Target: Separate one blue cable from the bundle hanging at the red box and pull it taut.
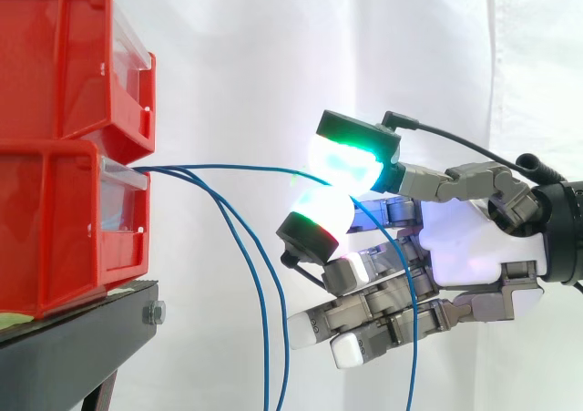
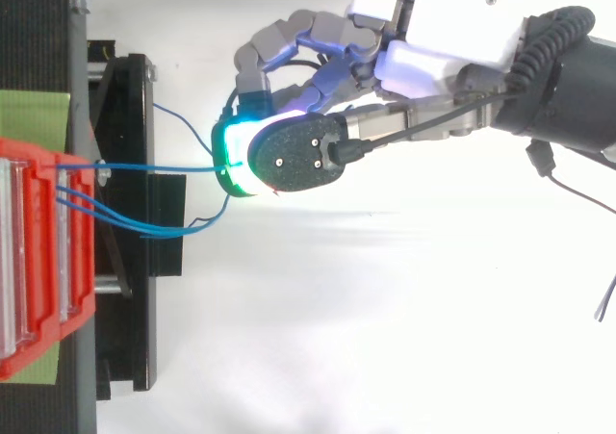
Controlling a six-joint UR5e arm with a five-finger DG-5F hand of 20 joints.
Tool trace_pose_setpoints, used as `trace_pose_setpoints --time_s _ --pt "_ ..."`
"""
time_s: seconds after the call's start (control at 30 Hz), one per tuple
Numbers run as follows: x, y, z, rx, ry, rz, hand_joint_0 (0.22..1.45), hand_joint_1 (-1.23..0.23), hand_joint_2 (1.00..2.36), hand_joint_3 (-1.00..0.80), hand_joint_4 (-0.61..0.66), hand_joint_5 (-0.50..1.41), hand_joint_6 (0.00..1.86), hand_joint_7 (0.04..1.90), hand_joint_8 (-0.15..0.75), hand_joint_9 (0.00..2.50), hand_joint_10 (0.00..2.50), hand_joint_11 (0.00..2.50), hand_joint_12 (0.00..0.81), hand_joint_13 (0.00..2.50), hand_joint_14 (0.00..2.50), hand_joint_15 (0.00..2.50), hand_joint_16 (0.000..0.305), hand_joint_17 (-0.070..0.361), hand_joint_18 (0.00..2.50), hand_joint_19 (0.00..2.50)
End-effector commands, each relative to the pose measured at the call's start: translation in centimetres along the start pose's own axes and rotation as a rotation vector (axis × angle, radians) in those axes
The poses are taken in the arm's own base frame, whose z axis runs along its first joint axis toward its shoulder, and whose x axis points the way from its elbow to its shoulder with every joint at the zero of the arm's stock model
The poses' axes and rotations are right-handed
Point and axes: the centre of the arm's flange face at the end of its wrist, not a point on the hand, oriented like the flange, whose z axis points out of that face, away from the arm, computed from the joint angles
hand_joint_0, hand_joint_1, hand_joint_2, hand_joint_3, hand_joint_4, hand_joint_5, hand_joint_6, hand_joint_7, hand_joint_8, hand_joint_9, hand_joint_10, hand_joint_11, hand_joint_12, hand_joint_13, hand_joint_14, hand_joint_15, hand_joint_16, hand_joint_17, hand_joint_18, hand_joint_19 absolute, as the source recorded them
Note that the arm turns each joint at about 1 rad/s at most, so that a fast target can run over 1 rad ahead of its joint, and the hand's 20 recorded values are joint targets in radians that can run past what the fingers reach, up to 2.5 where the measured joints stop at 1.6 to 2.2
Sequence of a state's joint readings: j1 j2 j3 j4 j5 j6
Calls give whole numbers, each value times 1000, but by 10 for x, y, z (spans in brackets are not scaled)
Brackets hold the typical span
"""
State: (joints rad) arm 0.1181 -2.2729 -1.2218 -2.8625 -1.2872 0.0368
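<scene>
hand point(image 1: 474, 247) is pinching one blue cable point(image 1: 237, 167) between fingers point(image 1: 344, 163) | seemingly near-taut | risk: grip slipping, or red box point(image 1: 64, 220) dragging

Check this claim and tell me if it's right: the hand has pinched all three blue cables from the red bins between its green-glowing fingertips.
Not quite. The hand pinches just one blue cable between its green-glowing fingertips. The other two cables droop free from the red bins, clear of the fingers. The side view shows it.
</scene>
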Motion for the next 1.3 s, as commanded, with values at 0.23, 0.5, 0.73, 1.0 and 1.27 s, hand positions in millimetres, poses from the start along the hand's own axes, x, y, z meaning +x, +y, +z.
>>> trace_pose_setpoints --time_s 0.23,0.5,0.73,1.0,1.27 --pt "0 1 0 -2 0 1 811 -713 1021 -253 -266 -221 994 1430 199 1011 24 1137 294 643 18 470 40 91 503 669" --pt "0 -1 0 1 0 0 810 -711 1021 -249 -263 -222 996 1427 205 1019 23 1127 295 651 18 483 40 91 504 679" --pt "0 0 0 0 0 0 810 -710 1021 -248 -262 -222 997 1411 204 1020 23 1131 296 656 20 482 40 91 507 678" --pt "0 0 0 0 0 0 807 -710 1021 -247 -262 -222 999 1400 207 1012 23 1134 300 653 20 485 40 91 507 673" --pt "0 -1 0 1 -2 0 807 -712 1021 -249 -259 -221 998 1399 207 1004 22 1131 301 652 18 479 40 91 505 672"
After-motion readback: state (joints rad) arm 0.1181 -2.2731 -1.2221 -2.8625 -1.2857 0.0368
